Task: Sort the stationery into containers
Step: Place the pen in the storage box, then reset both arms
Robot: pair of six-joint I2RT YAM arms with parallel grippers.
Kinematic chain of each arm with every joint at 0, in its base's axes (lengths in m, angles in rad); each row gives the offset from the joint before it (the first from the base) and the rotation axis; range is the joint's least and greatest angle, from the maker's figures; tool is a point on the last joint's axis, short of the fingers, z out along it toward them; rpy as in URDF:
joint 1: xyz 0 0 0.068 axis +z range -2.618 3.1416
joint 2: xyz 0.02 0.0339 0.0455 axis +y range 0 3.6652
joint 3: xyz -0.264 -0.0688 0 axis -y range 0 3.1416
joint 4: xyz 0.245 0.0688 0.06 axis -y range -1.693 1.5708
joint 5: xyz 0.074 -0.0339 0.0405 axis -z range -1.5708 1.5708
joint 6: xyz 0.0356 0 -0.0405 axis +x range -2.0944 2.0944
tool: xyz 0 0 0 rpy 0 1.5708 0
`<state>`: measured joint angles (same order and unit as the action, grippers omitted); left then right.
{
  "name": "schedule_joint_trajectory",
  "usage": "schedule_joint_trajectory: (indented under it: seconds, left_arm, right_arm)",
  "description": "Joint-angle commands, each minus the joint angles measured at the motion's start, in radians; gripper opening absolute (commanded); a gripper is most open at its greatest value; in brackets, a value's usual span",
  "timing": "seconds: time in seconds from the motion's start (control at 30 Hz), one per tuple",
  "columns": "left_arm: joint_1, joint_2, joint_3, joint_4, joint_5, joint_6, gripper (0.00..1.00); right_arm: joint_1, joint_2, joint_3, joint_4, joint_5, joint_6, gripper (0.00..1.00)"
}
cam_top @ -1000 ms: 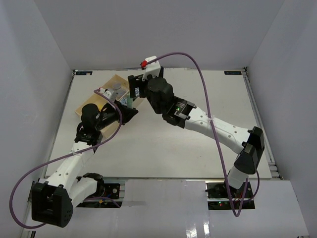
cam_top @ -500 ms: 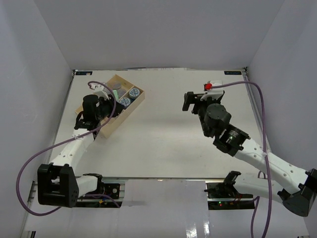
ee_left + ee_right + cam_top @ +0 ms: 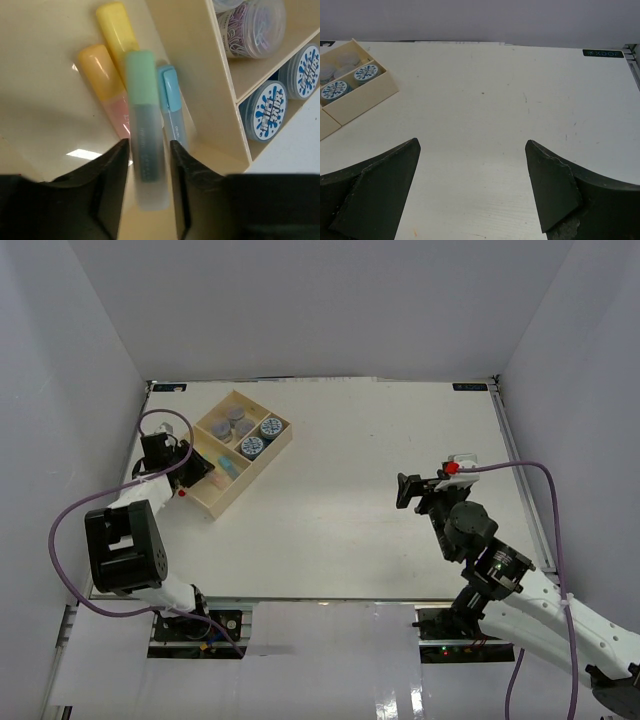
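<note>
The pale-wood tray [image 3: 256,474] lies at the far left. My left gripper [image 3: 146,147] hangs over its long section, fingers [image 3: 112,180] opening around a green stick [image 3: 144,85]. Yellow [image 3: 116,25], orange [image 3: 97,70], pink [image 3: 120,117] and blue [image 3: 172,112] sticks lie in that section below it. Two blue-and-white tubs [image 3: 267,112] fill one small section and clear jars of paper clips the other. My right gripper [image 3: 471,145] is open and empty above bare table, far right of the tray [image 3: 370,97].
White walls close in the table on three sides. My left arm [image 3: 125,540] is folded back along the left edge. My right arm [image 3: 500,575] reaches in from the front right. A purple cable [image 3: 70,530] loops beside the left arm.
My right arm has pulled back from the tray to the front right, its gripper open. My left arm has folded back leftward and its gripper now hangs over the long section.
</note>
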<state>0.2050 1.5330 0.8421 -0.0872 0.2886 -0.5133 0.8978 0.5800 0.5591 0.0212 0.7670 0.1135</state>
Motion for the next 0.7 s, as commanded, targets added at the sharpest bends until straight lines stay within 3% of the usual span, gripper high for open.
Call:
schedule_joint_trajectory:
  seconds: [0.0,0.1,0.33,0.47,0.67]
  left_arm:
    - [0.005,-0.014,0.031,-0.002,0.029,-0.014,0.51]
    - [0.005,-0.036,0.026,-0.011,0.018,-0.007,0.69]
    - [0.005,-0.208,0.041,-0.081,0.023,0.016,0.91]
    - [0.005,-0.421,0.063,-0.166,0.037,0.039,0.98]
    - [-0.019,-0.748,0.129,-0.333,0.038,0.131,0.98]
  right_arm:
    - [0.001,-0.029,0.002,-0.019,-0.015,0.028,0.92]
    - [0.001,-0.061,0.022,-0.082,-0.026,0.038,0.91]
    - [0.0,-0.158,0.094,-0.249,0.024,0.037,0.9]
    - [0.001,-0.224,0.145,-0.346,0.054,0.029,0.9]
    - [0.0,-0.334,0.165,-0.418,0.087,-0.017,0.9]
